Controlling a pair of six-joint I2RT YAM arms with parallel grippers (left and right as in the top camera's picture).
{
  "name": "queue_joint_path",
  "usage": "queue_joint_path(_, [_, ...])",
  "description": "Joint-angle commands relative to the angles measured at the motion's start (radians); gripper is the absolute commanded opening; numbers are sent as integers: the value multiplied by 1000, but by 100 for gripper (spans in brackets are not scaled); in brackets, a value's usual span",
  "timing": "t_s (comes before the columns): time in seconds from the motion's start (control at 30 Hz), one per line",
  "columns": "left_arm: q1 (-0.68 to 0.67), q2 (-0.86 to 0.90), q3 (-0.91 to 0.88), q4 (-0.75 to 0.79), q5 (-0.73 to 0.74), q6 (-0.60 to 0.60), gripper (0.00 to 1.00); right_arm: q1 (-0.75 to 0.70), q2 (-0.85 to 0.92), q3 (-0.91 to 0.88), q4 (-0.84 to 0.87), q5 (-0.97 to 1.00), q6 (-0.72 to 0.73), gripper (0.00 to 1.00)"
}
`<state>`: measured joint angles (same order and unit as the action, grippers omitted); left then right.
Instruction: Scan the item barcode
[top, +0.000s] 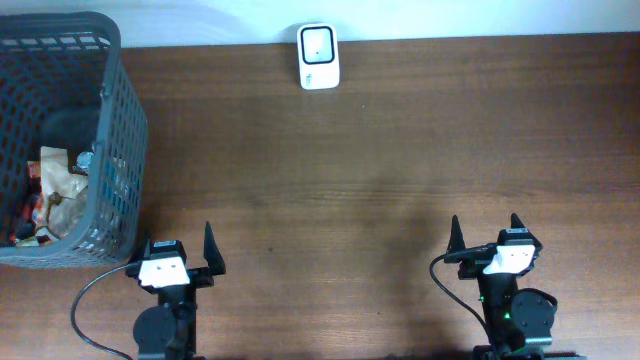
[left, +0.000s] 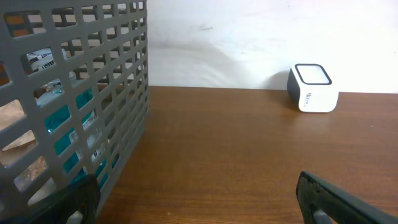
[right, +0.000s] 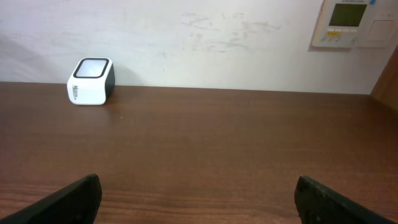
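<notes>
Evidently parked with left gripper (top: 177, 246) and right gripper (top: 486, 232) spread empty; risked snagging the basket (top: 127, 105) mesh or lifting tangled packets (top: 60, 182) wrong face toward the scanner (top: 318, 56).

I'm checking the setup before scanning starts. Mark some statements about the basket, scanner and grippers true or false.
1. The scanner stands at the far edge of the table. True.
2. The basket is empty. False: it holds packaged items.
3. The left gripper has open jaws and holds nothing. True.
4. The right gripper is shut on an item. False: its jaws are open and empty.
5. The basket sits nearer the left gripper than the right. True.
</notes>
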<state>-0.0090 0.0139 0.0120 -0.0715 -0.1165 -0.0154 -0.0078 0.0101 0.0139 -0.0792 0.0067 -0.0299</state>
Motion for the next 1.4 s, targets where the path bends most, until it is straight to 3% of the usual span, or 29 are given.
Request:
queue_joint_path(0.0, [-3, -9, -3, -3, -1, 16, 99, -6, -7, -8, -3, 8, 4, 98])
queue_joint_path(0.43, [-3, -9, -3, -2, -1, 16, 99, -6, -6, -8, -3, 8, 4, 98])
queue_joint_path(0.5, [-3, -9, -3, 13, 68, 6, 99, -6, -6, -8, -3, 8, 4, 98])
queue_joint_path(0.57, [-3, -9, -3, 101, 426, -52, 99, -6, -6, -8, -3, 8, 4, 98])
queue_joint_path(0.63, [-3, -9, -3, 179, 625, -52, 99, -6, -6, -8, -3, 8, 4, 98])
queue_joint_path(0.67, [-3, -9, -3, 216, 661, -51, 99, -6, -6, -8, -3, 8, 4, 98])
queue_joint_path(0.77, [-3, -9, -3, 540, 774, -51, 99, -6, -6, -8, -3, 8, 4, 98])
queue_joint_path(0.87, [-3, -9, 12, 855, 760, -49, 99, -6, -6, -8, -3, 8, 4, 98])
queue_joint_path(0.9, [-3, -9, 39, 863, 730, -44, 99, -6, -6, -8, -3, 8, 4, 98])
queue_joint_path(0.97, [-3, 20, 184, 684, 640, 37, 99, -6, -6, -8, -3, 8, 4, 98])
queue_joint_path(1.07, [-3, 166, 521, 142, 557, 201, 99, -6, -6, -8, -3, 8, 4, 98])
queue_joint_path(1.1, [-3, 251, 661, -67, 591, 235, 99, -6, -6, -8, -3, 8, 4, 98])
queue_joint_path(1.17, [-3, 373, 839, -291, 701, 234, 99, -6, -6, -8, -3, 8, 4, 98])
queue_joint_path(1.27, [-3, 438, 922, -290, 694, 234, 99, -6, -6, -8, -3, 8, 4, 98])
queue_joint_path(1.37, [-3, 522, 1040, -332, 515, 111, 99, -6, -6, -8, -3, 8, 4, 98])
